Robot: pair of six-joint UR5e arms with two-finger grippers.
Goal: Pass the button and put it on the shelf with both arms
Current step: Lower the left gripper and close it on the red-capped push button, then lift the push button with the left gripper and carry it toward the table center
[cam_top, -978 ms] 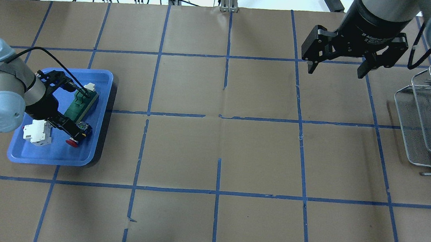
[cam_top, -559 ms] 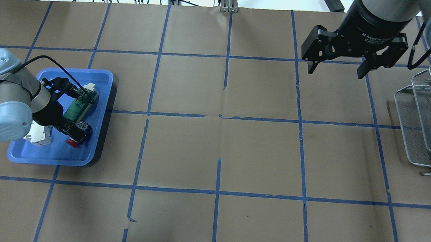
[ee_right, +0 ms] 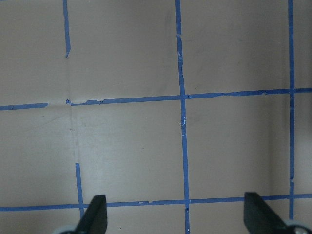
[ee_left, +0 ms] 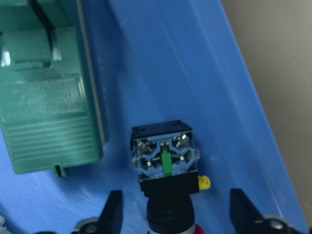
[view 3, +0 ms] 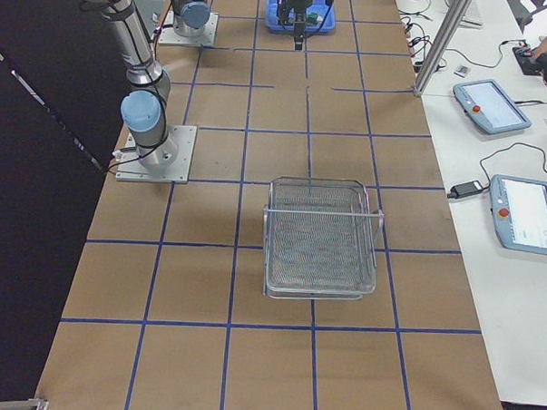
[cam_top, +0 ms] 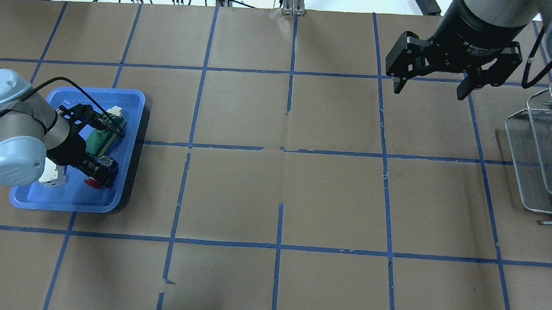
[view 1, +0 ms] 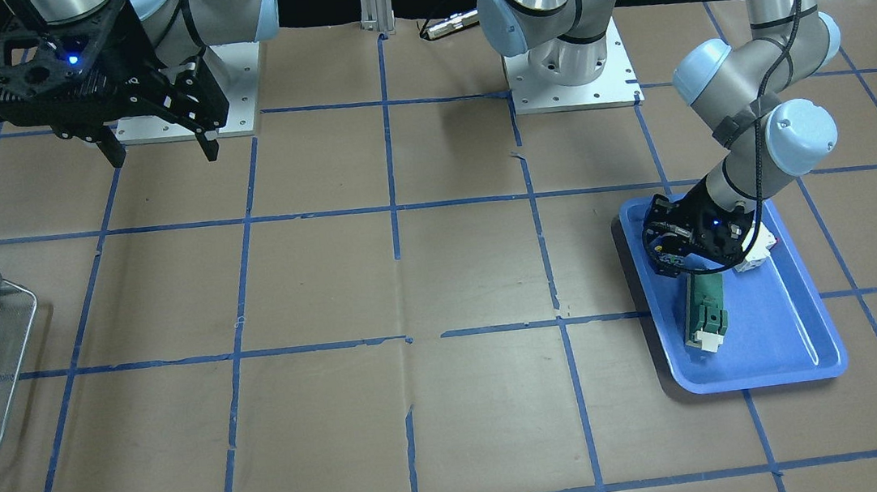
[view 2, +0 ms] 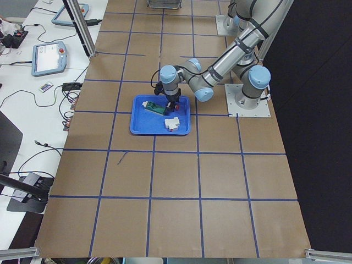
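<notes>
Left tool [ee_left: 176,214] lowered around button [ee_left: 165,158] in tray [ee_left: 195,73].

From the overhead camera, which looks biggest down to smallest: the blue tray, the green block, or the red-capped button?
1. blue tray, by far the largest.
2. green block.
3. button, smallest.
Both lie in the tray, so nearness plays no part.

Left arm [view 2: 226,56] is seen bent low over the blue tray [view 2: 144,127]; left gripper [view 2: 171,103] is held just above the tray's robot-side half, jaw state not made out; green block [view 2: 157,109] and white module [view 2: 172,124] are seen inside, near each other; shelf [view 2: 164,4] is cut off at the far edge.
</notes>
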